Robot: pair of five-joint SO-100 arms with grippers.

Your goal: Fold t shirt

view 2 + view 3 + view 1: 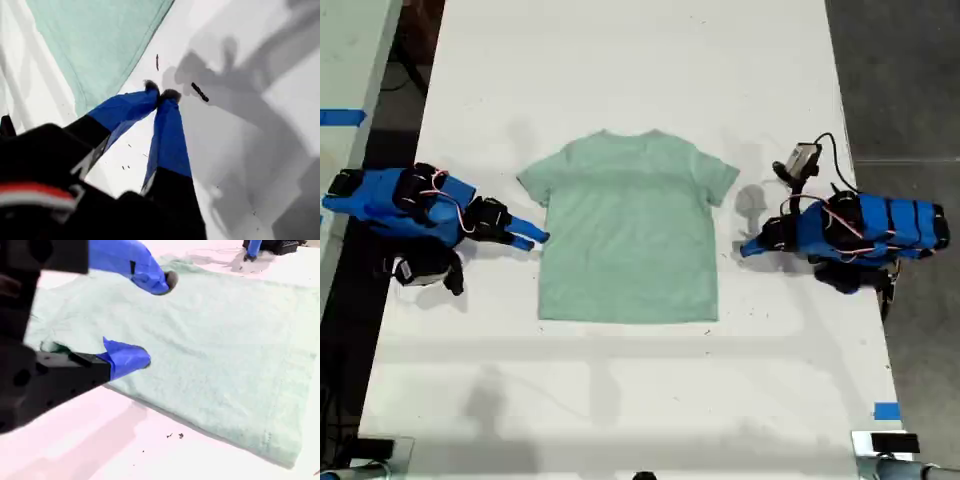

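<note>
While the t shirt (pixel 628 228) lies flat, my second gripper (pixel 152 320), spread, should bite its edge squarely; my first gripper (pixel 161 93) sits pressed together beside the other edge.

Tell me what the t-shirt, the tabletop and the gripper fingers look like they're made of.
The t shirt looks like soft knit cotton, matte pale mint, with stitched hems and faint creases in the second wrist view. The table seems a smooth white hard surface, laminate or painted board; it shows soft shadows. The fingers of my second gripper look like matte blue plastic, possibly printed, with dark tips.
</note>
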